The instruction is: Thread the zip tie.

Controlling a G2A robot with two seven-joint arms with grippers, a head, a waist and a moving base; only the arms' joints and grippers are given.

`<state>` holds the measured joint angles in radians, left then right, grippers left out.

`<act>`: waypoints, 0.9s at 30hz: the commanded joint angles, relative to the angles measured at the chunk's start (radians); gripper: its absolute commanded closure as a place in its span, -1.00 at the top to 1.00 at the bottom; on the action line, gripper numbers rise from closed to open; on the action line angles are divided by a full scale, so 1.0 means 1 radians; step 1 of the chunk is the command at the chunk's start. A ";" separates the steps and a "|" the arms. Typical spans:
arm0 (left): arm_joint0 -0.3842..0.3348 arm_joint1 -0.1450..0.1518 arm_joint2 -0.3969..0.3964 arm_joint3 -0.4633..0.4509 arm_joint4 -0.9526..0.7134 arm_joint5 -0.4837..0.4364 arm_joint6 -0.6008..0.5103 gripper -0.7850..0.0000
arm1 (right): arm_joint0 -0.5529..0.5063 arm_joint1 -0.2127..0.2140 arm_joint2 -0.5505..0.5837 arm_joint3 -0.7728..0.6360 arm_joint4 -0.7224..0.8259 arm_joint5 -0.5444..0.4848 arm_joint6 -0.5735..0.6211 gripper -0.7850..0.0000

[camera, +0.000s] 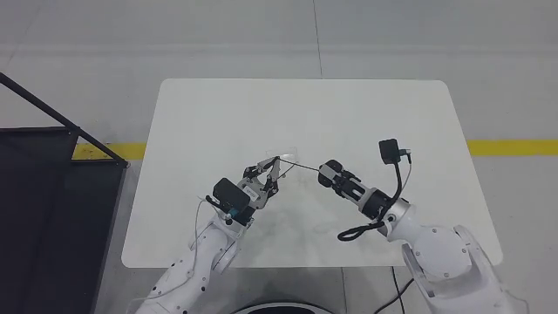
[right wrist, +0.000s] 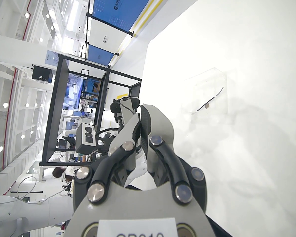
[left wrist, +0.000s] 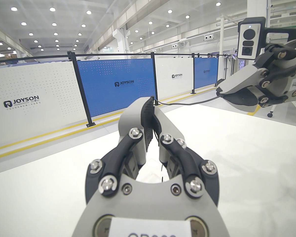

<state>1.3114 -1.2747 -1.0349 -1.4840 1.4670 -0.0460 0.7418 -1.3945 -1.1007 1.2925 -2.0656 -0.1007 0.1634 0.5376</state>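
We see the zip tie, a thin black strip, held in the air above the table and stretched between the two grippers. One end sits in the left gripper. Its ribbed black pads are pressed together on the strip, which comes out right at the fingertips. From there the tie runs in a shallow sag across to the right gripper, whose jaws are likewise closed, pinching the other end at their very tip. In the top view, the strip shows as a fine dark line between the two arms, over the near half of the white tabletop, with the left gripper's tip and the right gripper's tip facing each other and well apart. In the right wrist view, that arm's own fingers meet with no gap we can make out, though we cannot follow the tie itself there. Farther out on the table stands a clear box, and a short dark strip lies in or under it; we cannot tell which. Beyond the table's far edge, a yellow line runs along the grey floor. A barrier of blue and white panels stands behind the table, and a dark framed panel stands just beside its left edge.
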 commanded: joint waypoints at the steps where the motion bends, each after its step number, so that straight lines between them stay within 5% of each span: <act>1: 0.000 0.000 0.000 0.000 0.000 0.000 0.000 -1.00 | 0.000 0.000 0.000 0.000 0.002 0.000 -0.001 -1.00; 27: 0.000 0.000 0.000 0.000 0.000 0.000 0.000 -1.00 | 0.015 -0.005 -0.006 0.008 0.007 0.011 0.015 -1.00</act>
<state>1.3114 -1.2747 -1.0349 -1.4840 1.4670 -0.0460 0.7418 -1.3795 -1.1057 1.2867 -2.0574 -0.0934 0.1765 0.5522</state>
